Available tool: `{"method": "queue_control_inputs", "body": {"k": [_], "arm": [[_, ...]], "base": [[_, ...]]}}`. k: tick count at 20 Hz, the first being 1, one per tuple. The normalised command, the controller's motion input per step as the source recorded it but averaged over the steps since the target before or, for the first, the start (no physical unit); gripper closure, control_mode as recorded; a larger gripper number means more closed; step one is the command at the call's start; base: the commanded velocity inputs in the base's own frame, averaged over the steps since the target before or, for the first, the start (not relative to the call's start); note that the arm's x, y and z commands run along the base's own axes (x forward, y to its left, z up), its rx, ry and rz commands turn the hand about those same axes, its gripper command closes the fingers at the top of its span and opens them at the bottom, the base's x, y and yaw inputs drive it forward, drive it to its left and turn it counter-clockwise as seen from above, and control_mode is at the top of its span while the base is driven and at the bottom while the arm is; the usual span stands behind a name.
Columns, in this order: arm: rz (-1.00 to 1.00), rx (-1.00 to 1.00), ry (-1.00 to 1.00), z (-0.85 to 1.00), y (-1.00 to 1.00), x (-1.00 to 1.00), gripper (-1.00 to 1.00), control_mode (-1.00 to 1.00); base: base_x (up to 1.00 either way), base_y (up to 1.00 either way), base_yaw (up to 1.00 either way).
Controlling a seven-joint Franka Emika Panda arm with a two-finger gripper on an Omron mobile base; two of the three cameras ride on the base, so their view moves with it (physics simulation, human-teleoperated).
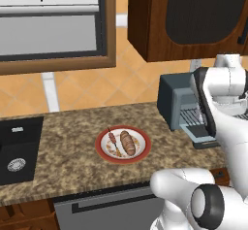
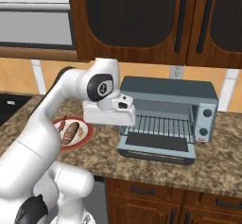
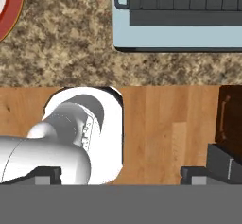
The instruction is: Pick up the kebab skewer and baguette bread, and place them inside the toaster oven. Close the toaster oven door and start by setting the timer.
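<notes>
The gripper pointed straight down, its two dark fingertips spread wide apart at the bottom of the hand view with nothing between them. Beyond the tips lay wooden floor, and at 12 o'clock from them ran the speckled granite counter.

In the hand view the toaster oven door sat at 1 o'clock from the gripper, dropped open and lying flat, its pale blue-grey frame reaching out over the stone. A curve of the red-rimmed plate showed at 10 o'clock, at the picture's upper left corner.

In the right base view the white hand block hung above the counter's front part, just to the 9 o'clock side of the toaster oven. The oven stood open, the wire rack bare inside, and the control panel with its knobs stood at 3 o'clock on the box. The plate lay at 9 o'clock from the oven, partly behind the arm.

In the left base view the plate rested on the counter well apart from the oven, at 8 o'clock from it. On the plate lay the baguette bread, and just beside it, at 9 o'clock, the thin kebab skewer. A dark sink sat at 9 o'clock from the plate. Dark wooden cabinets hung above the oven.
</notes>
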Motion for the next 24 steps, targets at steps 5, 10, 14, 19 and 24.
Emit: {"method": "queue_control_inputs", "body": {"k": [5,10,14,19,24], "arm": [[0.0,0.0,0.18,-0.01,0.92,0.0,-1.0,-1.0],[0.0,0.0,0.16,-0.13,0.8,0.0,-1.0,-1.0],[0.0,0.0,0.11,-0.26,0.78,0.06,-1.0,-1.0],[0.0,0.0,0.15,-0.18,0.56,0.04,-1.0,-1.0],[0.0,0.0,0.02,-0.31,0.48,0.21,-1.0,-1.0]], "base": [[0.0,0.0,0.0],[0.0,0.0,0.0],[0.0,0.0,0.0],[0.0,0.0,0.0],[0.0,0.0,0.0]]}}
